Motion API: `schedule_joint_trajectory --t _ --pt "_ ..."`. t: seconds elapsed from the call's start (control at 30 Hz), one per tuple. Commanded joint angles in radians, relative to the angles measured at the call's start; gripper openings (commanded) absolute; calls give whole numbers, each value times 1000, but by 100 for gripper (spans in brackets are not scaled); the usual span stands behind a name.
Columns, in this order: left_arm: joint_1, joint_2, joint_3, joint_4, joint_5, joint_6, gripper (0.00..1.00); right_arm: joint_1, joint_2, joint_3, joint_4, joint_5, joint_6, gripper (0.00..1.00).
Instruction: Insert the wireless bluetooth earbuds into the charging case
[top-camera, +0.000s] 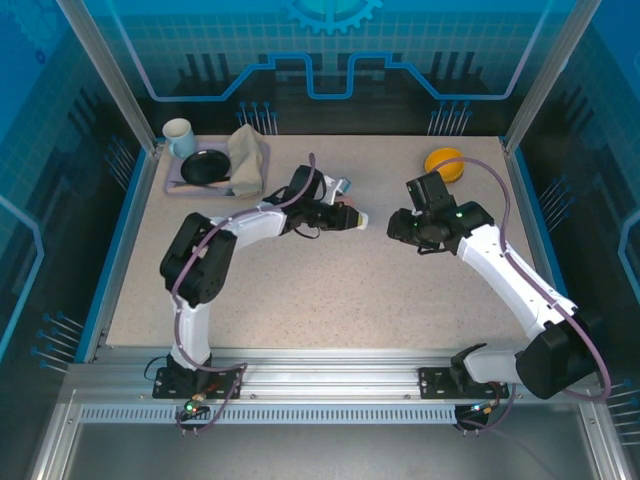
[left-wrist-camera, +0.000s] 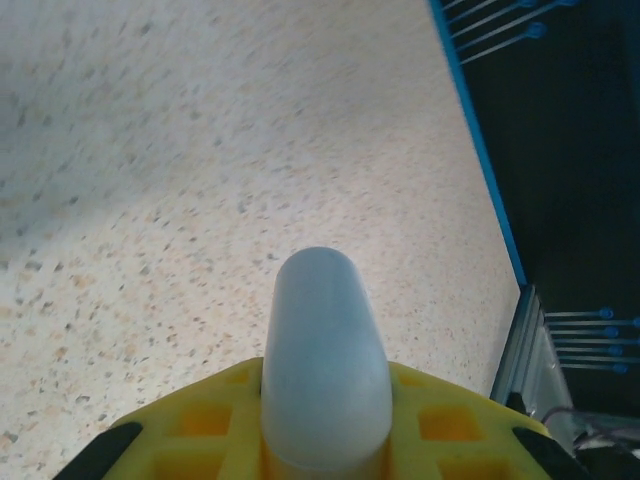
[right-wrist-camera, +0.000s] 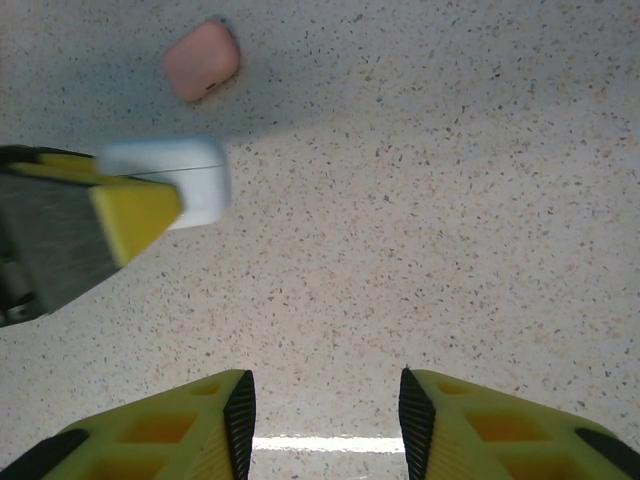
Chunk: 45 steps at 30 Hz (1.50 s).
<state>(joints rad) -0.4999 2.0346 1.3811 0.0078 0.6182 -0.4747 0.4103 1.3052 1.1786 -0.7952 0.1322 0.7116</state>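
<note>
right wrist view: the right tool, jaws apart and empty, faces the white charging case clamped in the left tool above the surface, so it should approach that case slowly and centred while the left one holds steady.

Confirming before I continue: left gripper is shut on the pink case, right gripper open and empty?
No: the left gripper is shut on the white case; the right wrist view shows the pink case lying on the table. The right gripper is open and empty.
</note>
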Motion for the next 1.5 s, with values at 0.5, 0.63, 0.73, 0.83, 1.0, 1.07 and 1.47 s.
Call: schedule_joint_trajectory --t 0.5,0.63,0.73,0.83,1.0,1.07,1.47 --pt "36 213 256 -514 -63 -87 27 -15 -22 21 30 33 26 47" --pt "60 179 231 -537 -84 -81 55 -16 -25 40 18 38 19 50" --pt "82 134 214 -565 -108 -59 69 -24 -33 51 11 38 13 55" --pt "118 67 185 -593 -127 -36 73 -34 -45 57 2 39 9 64" --pt "181 -110 136 -637 -173 20 79 -74 -72 55 -6 76 -25 98" --pt "197 -204 116 -646 -222 56 82 -92 -83 55 10 94 -68 100" --pt "207 -768 -379 -131 -704 419 99 -156 -96 -262 538 513 -433 100"
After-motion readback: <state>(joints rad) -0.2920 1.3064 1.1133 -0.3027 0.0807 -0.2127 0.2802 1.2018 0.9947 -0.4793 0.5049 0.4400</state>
